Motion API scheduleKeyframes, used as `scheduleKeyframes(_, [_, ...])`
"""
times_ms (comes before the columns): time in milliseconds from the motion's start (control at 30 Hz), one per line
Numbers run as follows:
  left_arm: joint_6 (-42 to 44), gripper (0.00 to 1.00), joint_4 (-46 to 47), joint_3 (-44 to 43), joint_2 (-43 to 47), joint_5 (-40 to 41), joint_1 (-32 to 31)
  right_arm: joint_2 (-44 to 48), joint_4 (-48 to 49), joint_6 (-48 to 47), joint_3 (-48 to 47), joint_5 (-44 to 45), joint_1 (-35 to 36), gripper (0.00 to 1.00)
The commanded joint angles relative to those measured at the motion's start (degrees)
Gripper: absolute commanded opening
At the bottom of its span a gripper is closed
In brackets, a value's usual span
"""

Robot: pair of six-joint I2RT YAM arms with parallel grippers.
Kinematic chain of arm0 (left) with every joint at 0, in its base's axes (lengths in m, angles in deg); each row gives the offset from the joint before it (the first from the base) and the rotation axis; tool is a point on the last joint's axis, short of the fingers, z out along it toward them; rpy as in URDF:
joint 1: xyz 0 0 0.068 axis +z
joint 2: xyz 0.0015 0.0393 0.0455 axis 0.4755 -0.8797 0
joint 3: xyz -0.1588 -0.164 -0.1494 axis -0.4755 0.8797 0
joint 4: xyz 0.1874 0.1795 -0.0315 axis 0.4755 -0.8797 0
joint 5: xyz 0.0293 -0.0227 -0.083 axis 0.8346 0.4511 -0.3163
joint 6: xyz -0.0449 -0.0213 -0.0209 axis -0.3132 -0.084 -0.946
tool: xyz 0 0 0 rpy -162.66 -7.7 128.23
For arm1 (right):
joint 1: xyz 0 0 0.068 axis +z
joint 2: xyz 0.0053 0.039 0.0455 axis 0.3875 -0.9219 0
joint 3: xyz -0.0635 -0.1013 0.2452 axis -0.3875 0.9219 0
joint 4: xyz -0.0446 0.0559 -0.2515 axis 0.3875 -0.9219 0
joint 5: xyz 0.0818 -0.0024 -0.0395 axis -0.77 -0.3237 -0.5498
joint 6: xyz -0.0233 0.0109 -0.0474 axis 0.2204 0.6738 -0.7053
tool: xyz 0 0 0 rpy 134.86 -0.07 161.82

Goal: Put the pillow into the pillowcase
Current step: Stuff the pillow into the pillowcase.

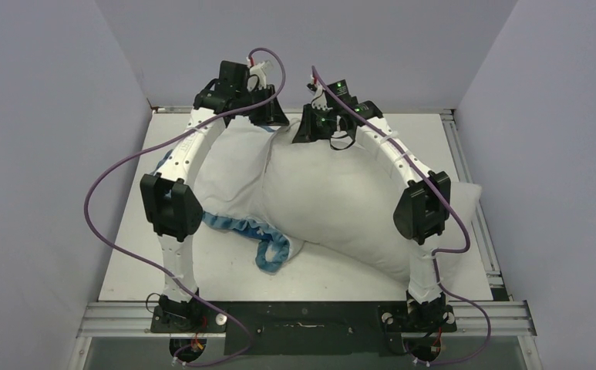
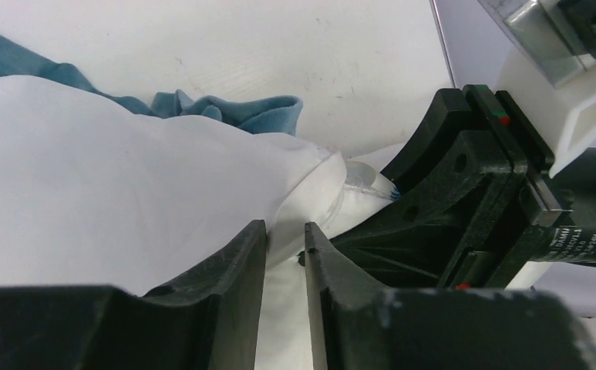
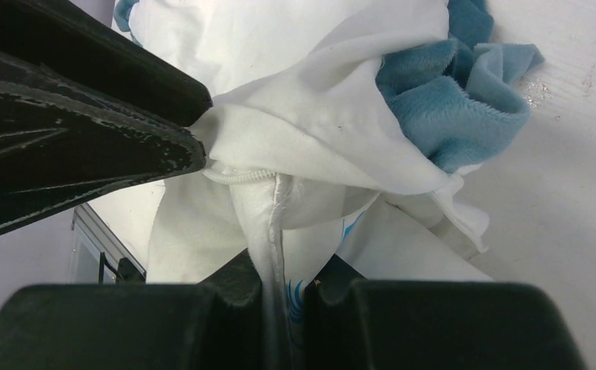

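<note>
The plump white pillow (image 1: pixel 341 200) lies across the middle and right of the table. The pillowcase (image 1: pixel 229 173) covers its left part, white inner face out, with its blue ruffled edge (image 1: pixel 267 250) hanging at the near left. Both grippers are close together at the far edge. My left gripper (image 1: pixel 273 119) (image 2: pixel 285 235) is part open at a seamed fold of white pillowcase fabric (image 2: pixel 310 193). My right gripper (image 1: pixel 308 131) (image 3: pixel 283 270) is shut on a white seamed fold (image 3: pixel 275 216) with a blue-printed label. Blue ruffle (image 3: pixel 449 100) bunches just beyond it.
The white table (image 1: pixel 202 270) is walled in on the left, right and back. A metal rail (image 1: pixel 464 154) runs along its right edge, and the pillow's right corner reaches it. Purple cables loop beside both arms. The arm bases stand at the near edge.
</note>
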Motion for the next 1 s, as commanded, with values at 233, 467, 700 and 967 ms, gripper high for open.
scheduleKeyframes(233, [7.1,0.60,-0.5,-3.0,-0.9,5.1,-1.3,-0.5,-3.4,-0.5,-1.5,0.2,-0.2,0.05])
scheduleKeyframes(467, [7.7,0.25,-1.3,-4.1,-3.7,5.3,-2.9,-0.6,-4.0,-0.6,-2.1,0.1,-0.3,0.05])
scheduleKeyframes(700, [6.6,0.00,-5.7,-12.3,-0.2,20.7,-3.6,-1.4,-7.2,-1.4,-4.1,0.4,0.4,0.05])
scheduleKeyframes(967, [5.1,0.00,-9.1,-16.4,5.8,24.9,-7.2,0.4,-7.8,-1.9,-4.9,8.6,0.7,0.05])
